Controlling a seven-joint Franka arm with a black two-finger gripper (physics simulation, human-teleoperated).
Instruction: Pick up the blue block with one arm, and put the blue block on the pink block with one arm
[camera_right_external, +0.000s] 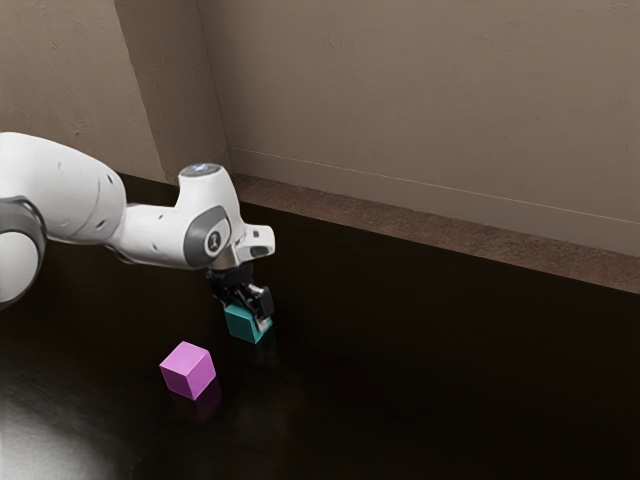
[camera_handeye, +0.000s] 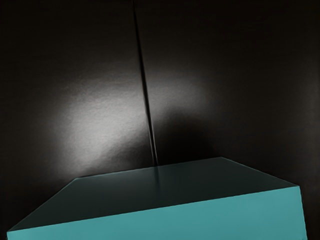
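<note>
The blue block (camera_right_external: 243, 324), teal in colour, is near the middle of the dark table. My gripper (camera_right_external: 247, 305) reaches down over its top, one finger on each side, shut on it. I cannot tell whether the block rests on the table or hangs just above it. In the wrist view the blue block (camera_handeye: 165, 205) looms directly under my hand. The pink block (camera_right_external: 188, 369) lies on the table toward the exterior view's lower left of the blue one, about a block's width away, with nothing on it.
The dark glossy table (camera_right_external: 430, 370) stretches wide toward the exterior view's right and front. A beige wall (camera_right_external: 420, 110) rises behind the table's far edge. A thin seam (camera_handeye: 145, 95) runs across the tabletop beyond the blue block.
</note>
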